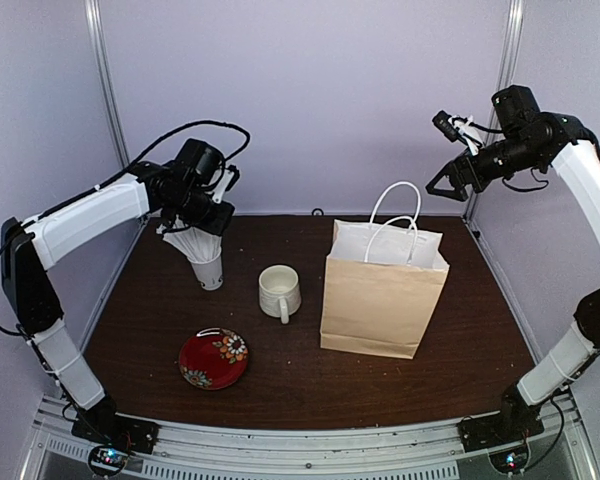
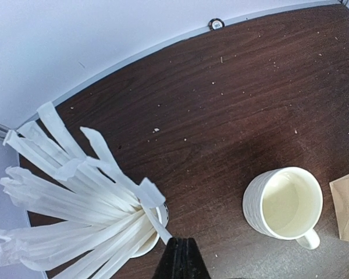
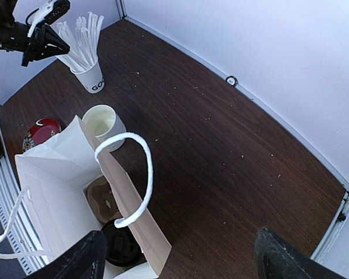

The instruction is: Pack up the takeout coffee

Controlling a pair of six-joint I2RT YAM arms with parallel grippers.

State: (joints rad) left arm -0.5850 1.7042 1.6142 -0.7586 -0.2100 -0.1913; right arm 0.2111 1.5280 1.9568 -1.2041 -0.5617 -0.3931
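**Coffee already in the bag; arms standing off**

Top view: the bag stands open on the table, with the right jaws spread wide, high above its right edge. The mug and straw cup stand left of the bag.

Left wrist view: the left jaws are pressed together, and no grip is visible.

Right wrist view: the coffee cup's black lid shows inside the bag. Packing looks complete, and the way up past the handles looks open.

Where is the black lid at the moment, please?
In the right wrist view, the lid sits deep inside the bag, which stands right of the mug.
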